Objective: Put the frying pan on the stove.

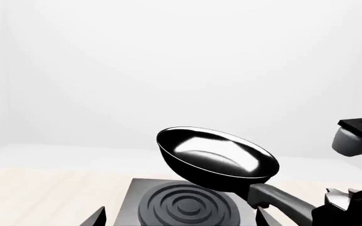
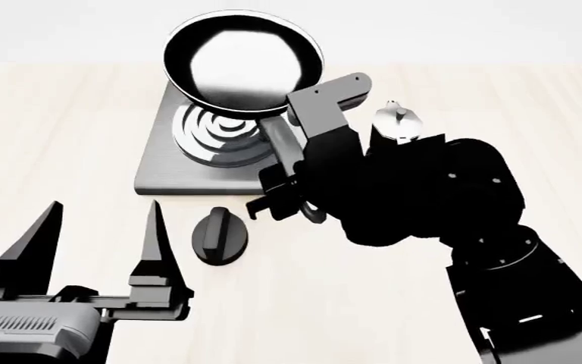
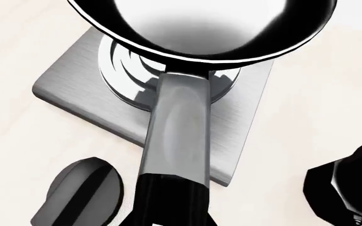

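Observation:
The glossy black frying pan (image 2: 242, 61) hangs in the air, tilted, above the far part of the grey stove (image 2: 175, 163) with its concentric burner rings. My right gripper (image 2: 289, 186) is shut on the pan's long handle (image 3: 177, 127). In the right wrist view the pan (image 3: 200, 28) is above the stove (image 3: 74, 89). In the left wrist view the pan (image 1: 216, 157) floats above the stove (image 1: 184, 205). My left gripper (image 2: 99, 235) is open and empty, near the table's front left, short of the stove.
A small black round knob (image 2: 220, 236) lies on the light wooden table (image 2: 58, 129) just in front of the stove; it also shows in the right wrist view (image 3: 80, 193). A black-and-silver moka pot (image 2: 397, 121) stands right of the stove, partly behind my right arm.

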